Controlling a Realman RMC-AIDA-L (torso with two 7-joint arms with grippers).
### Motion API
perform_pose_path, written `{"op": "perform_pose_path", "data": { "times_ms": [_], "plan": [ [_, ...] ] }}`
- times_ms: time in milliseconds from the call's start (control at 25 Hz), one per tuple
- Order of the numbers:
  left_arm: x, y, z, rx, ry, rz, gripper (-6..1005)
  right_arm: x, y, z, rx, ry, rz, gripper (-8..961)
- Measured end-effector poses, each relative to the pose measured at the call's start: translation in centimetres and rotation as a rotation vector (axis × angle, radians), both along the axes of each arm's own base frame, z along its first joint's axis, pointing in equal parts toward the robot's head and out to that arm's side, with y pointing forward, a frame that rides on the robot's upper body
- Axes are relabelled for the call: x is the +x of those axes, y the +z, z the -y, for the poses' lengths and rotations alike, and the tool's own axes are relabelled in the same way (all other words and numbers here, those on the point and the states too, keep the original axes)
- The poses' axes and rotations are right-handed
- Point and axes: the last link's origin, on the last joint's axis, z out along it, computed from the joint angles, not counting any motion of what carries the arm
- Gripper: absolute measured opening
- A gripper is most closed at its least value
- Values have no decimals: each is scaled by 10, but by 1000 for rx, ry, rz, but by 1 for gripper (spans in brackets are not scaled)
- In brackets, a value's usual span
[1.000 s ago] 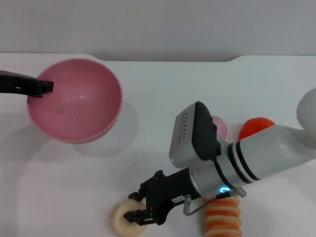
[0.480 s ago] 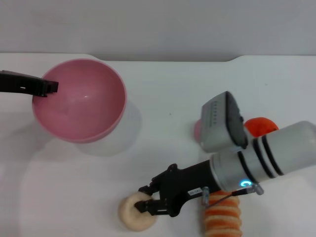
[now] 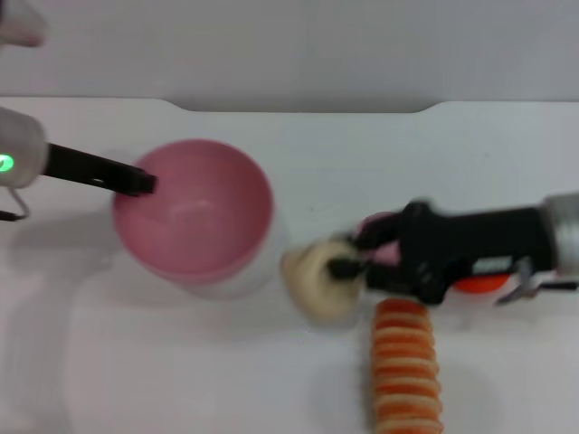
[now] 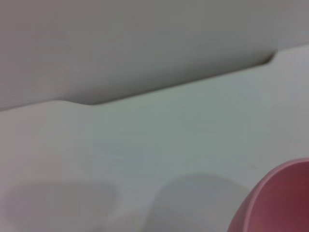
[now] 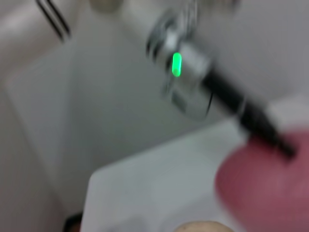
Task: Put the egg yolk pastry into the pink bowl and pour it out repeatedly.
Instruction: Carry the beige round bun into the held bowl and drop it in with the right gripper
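The pale beige egg yolk pastry [image 3: 318, 278] is held in my right gripper [image 3: 348, 265], which is shut on it and holds it lifted at the table's middle, just right of the pink bowl [image 3: 194, 219]. A sliver of the pastry shows in the right wrist view [image 5: 200, 227]. My left gripper [image 3: 136, 181] grips the bowl's left rim and holds the bowl. The bowl's rim shows in the left wrist view [image 4: 277, 200] and the bowl shows blurred in the right wrist view [image 5: 265, 183]. The bowl looks empty.
An orange-and-cream striped ridged roll [image 3: 407, 371] lies at the front right. An orange ball [image 3: 479, 282] and a small pink dome [image 3: 384, 258] sit behind my right arm, mostly hidden. The white table's back edge [image 3: 308, 108] runs across the top.
My right gripper has lifted the pastry from the front of the table and carried it up and right, toward the bowl. My left gripper has moved the bowl to the right, toward the middle.
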Motion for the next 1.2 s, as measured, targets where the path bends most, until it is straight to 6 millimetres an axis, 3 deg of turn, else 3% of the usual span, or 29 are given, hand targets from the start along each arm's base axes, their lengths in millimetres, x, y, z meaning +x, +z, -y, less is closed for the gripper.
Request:
{"op": "perform_pose_path", "data": {
  "times_ms": [120,240,480,720,960,1200],
  "plan": [
    [13,-15,-2,-46,-40,-19,0,-2,25,-5,75,12,-46,264],
    [29,-33,-2,-97,-87,-37,1,-5,36,-11,112,17,-63,233],
    [52,-53,4,-167,-146,-7,1,-8,29,-23,145,-3,-25,174],
    [56,-54,4,-173,-157,10,0,-13,12,-26,95,3,40,136],
    [55,-53,4,-170,-159,10,0,-16,6,-26,80,14,82,293],
    [54,-51,2,-152,-167,8,1,-9,16,-30,137,-33,62,417]
  ]
}}
